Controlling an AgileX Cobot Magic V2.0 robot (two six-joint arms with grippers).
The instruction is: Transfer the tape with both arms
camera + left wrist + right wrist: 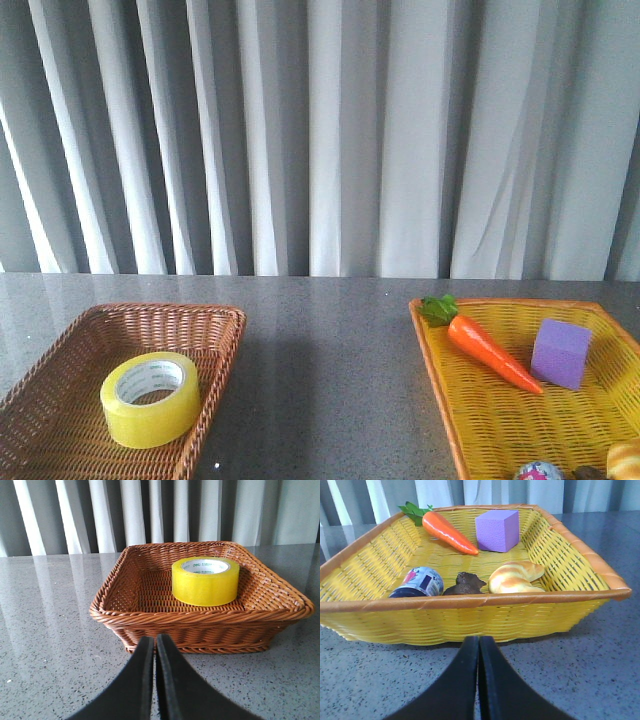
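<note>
grey speckled table (pixel 330 350) | brown wicker basket (pixel 225 330) left | yellow basket (pixel 432 350) right

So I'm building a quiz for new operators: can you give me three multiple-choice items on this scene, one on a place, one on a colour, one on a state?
1. Where is the tape?
A. in the brown wicker basket
B. in the yellow basket
C. on the bare table

2. What colour is the cube?
A. green
B. purple
C. red

3. How is the left gripper?
A. shut on the tape
B. wide open
C. shut, holding nothing

Answers:
1 A, the tape lies flat inside the brown wicker basket.
2 B, the cube beside the carrot is purple.
3 C, the left gripper has its fingers together, short of the basket.
</note>
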